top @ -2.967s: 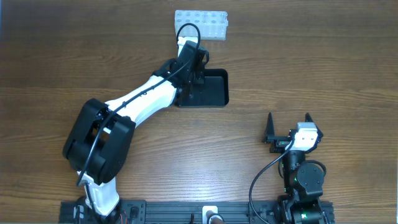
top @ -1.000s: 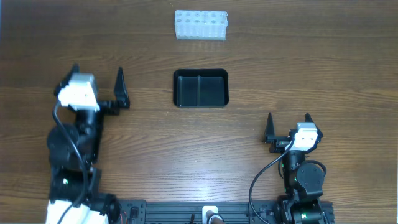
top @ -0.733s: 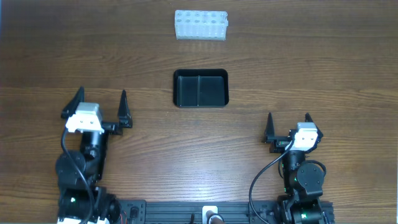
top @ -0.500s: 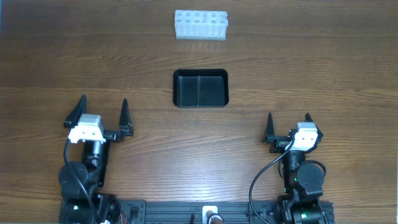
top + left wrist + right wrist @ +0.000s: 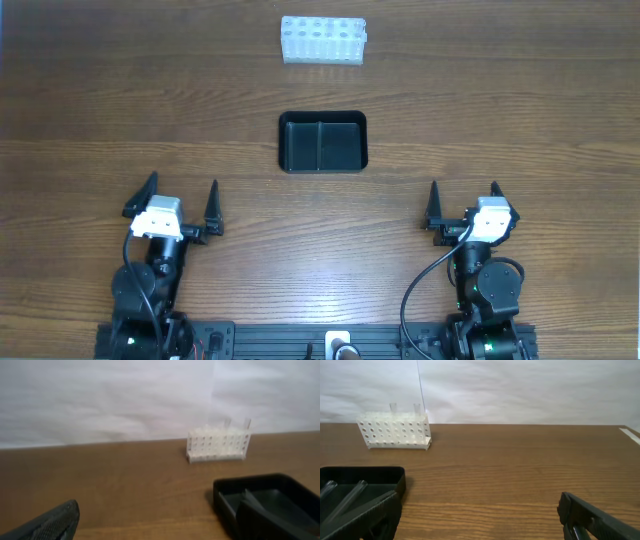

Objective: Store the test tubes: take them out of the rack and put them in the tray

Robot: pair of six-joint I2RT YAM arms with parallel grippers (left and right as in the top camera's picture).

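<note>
The white test tube rack (image 5: 322, 40) stands at the far middle of the table, and two clear tubes (image 5: 416, 408) stick up from one end of it (image 5: 218, 444). The black tray (image 5: 322, 142) sits in front of the rack, with two clear tubes (image 5: 342, 494) lying inside. My left gripper (image 5: 182, 192) is open near the table's front left, well short of the tray (image 5: 265, 505). My right gripper (image 5: 464, 195) is open near the front right, holding nothing. Both grippers face the rack (image 5: 395, 431).
Bare brown wood lies between the grippers and the tray and on both sides of the tray. A white wall stands behind the table's far edge. The arm bases sit on a black rail along the front edge.
The left arm has drawn back from over the tray to the table's front left, its gripper open and empty. The right arm has not moved.
</note>
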